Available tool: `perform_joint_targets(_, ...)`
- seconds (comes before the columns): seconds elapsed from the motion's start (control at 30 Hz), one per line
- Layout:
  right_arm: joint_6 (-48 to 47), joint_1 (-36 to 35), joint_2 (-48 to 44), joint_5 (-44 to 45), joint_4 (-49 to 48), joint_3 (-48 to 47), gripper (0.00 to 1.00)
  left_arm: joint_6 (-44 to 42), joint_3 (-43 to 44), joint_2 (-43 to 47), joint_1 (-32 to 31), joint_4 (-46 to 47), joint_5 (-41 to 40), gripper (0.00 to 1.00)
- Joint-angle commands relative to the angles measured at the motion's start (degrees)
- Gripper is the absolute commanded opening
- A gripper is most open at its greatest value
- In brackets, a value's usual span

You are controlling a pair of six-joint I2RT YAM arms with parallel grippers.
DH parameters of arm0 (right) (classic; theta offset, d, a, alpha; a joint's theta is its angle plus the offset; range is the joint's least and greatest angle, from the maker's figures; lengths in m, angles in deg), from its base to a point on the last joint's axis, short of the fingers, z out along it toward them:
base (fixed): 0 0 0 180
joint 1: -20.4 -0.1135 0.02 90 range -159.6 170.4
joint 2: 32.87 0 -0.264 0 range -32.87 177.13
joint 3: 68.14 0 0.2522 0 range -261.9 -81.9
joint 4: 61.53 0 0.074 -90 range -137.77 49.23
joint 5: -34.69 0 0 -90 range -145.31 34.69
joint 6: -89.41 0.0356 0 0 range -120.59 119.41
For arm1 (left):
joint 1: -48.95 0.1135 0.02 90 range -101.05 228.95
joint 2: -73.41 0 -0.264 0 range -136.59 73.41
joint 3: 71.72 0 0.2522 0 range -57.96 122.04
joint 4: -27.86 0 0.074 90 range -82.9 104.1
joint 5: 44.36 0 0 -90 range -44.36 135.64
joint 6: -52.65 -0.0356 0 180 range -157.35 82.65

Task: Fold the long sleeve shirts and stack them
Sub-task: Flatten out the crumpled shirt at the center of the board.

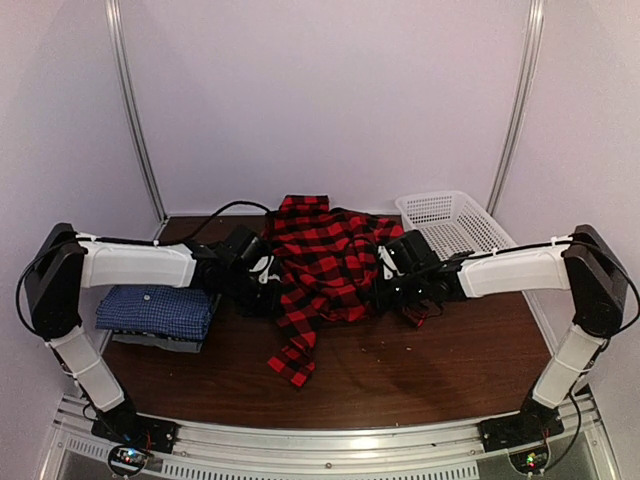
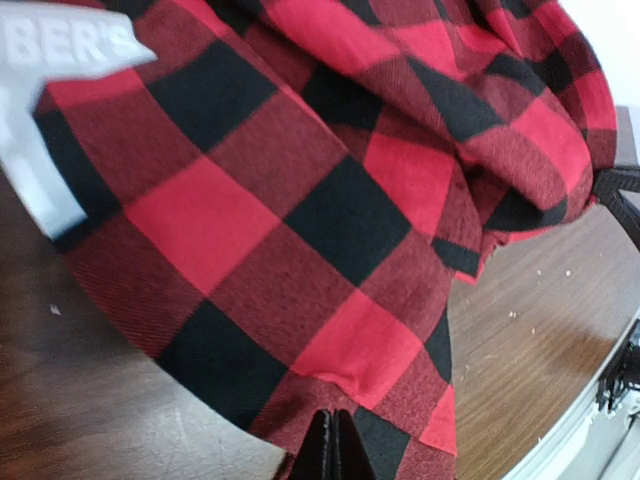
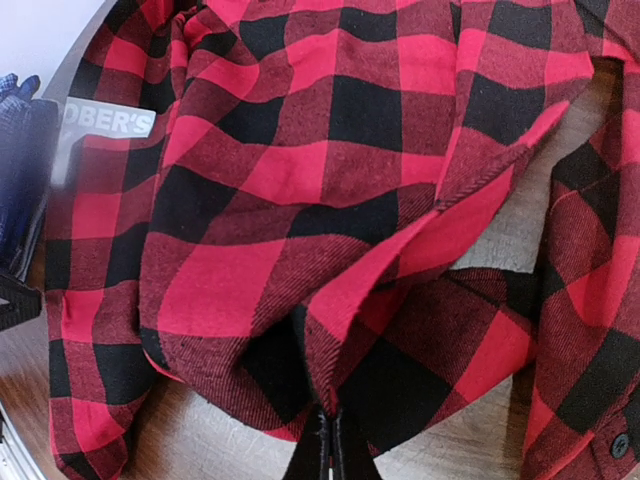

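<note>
The red-and-black plaid shirt (image 1: 325,262) lies crumpled in the middle of the brown table (image 1: 430,365), one sleeve trailing toward the front. My left gripper (image 1: 266,281) is at its left edge, and in the left wrist view its jaws (image 2: 332,440) are shut on nothing, above the plaid cloth (image 2: 300,230). My right gripper (image 1: 388,286) is at the shirt's right edge, its jaws (image 3: 330,445) shut on a raised fold of the plaid (image 3: 300,200). A folded blue checked shirt (image 1: 155,310) lies at the left on a dark grey one (image 1: 170,343).
A white mesh basket (image 1: 455,222) stands at the back right corner. A black cable (image 1: 225,212) runs along the back behind the left arm. A metal rail (image 1: 330,440) borders the near edge.
</note>
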Motion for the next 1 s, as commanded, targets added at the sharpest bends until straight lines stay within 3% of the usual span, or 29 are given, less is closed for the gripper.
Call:
perform_joint_targets(0.0, -1.0, -0.3, -1.0, 2.7, 1.9, -3.9, 0.00, -3.1, 6.4, 3.7, 1.7, -5.2, -7.3, 0.00)
perform_joint_targets(0.2, -3.9, 1.1, -3.7, 7.5, 7.9, -8.2, 0.00, -9.1, 14.5, 7.7, 9.7, -11.6, -9.8, 0.00)
perform_joint_targets(0.33, -5.2, 3.9, -3.6, 6.6, 9.6, -10.0, 0.00, -11.3, 17.1, 7.3, 12.7, -12.0, -4.9, 0.00)
perform_joint_targets(0.4, -5.6, 4.2, -3.2, 6.4, 10.4, -10.7, 0.00, -10.8, 16.0, 6.6, 12.3, -11.5, -2.0, 0.08)
perform_joint_targets(0.57, -5.5, 4.3, -3.1, 3.9, 10.0, -10.4, 0.00, -5.9, 7.0, 7.9, 9.7, -5.5, 1.1, 0.43)
perform_joint_targets(0.7, -5.6, 4.3, -3.4, 3.5, 9.9, -9.8, 0.00, -1.7, -0.2, 8.5, 7.2, -0.8, 2.5, 0.61)
perform_joint_targets(0.97, -5.8, 4.2, -3.3, 3.5, 9.9, -10.2, 0.00, 4.1, -6.4, 4.3, 3.2, 10.3, 6.5, 0.71)
